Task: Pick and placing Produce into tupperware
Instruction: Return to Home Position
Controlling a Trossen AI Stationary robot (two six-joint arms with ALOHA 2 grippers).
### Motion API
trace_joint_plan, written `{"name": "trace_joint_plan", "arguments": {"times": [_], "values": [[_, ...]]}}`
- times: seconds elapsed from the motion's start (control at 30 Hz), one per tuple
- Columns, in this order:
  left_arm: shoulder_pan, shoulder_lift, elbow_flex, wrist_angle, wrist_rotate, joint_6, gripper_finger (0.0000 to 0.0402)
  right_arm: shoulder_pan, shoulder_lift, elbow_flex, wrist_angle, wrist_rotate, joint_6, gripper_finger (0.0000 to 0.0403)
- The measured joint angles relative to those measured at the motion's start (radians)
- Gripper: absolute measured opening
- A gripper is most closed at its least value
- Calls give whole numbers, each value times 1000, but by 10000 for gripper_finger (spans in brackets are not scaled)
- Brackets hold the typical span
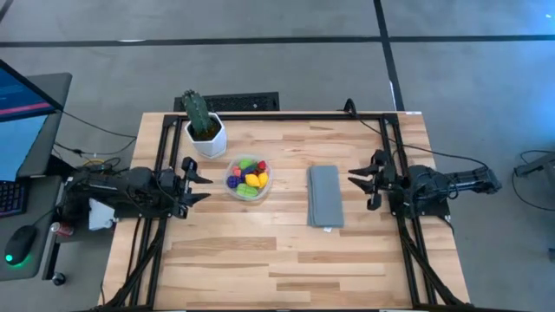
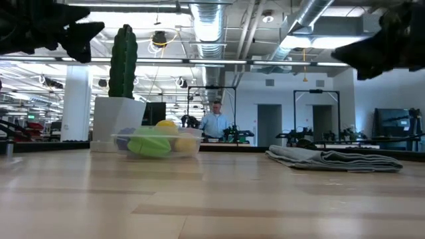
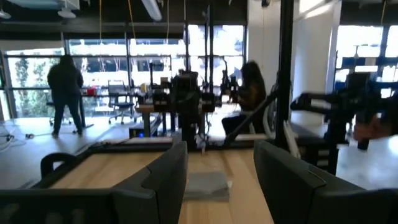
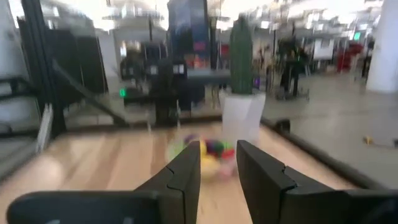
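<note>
The tupperware [image 1: 249, 178], a small round clear bowl, stands on the wooden table left of centre. The produce [image 1: 250, 176] lies inside it: tiny red, yellow, green and purple pieces, also seen in the low view [image 2: 158, 141] and blurred in the right wrist view [image 4: 211, 154]. My left gripper [image 1: 206, 188] hovers level at the table's left edge, just left of the bowl. It is open with nothing between its fingers [image 3: 219, 149]. My right gripper [image 1: 357, 184] hovers level at the right edge and points toward the bowl. A narrow empty gap shows between its fingers [image 4: 219, 149].
A green cactus in a white pot [image 1: 204, 128] stands just beyond the bowl. A folded grey cloth [image 1: 325, 197] lies flat right of centre. Black frame rails [image 1: 286, 116] run along the table's far and side edges. A monitor, keyboard and mouse sit off to the left. People show in the room beyond.
</note>
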Motion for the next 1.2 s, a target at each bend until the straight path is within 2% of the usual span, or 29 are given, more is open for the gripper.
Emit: {"name": "trace_joint_plan", "arguments": {"times": [0.07,0.3,0.43,1.2], "values": [[0,0,0,-36,0,16,175,0,2,0,-46,-4,-2,127],[0,0,0,-141,-25,77,175,-16,11,1,-48,-4,-160,127],[1,0,0,-176,-72,49,175,-35,11,1,-49,-4,-164,127],[0,1,0,-186,-37,71,175,-33,11,1,-49,-4,-164,127]]}}
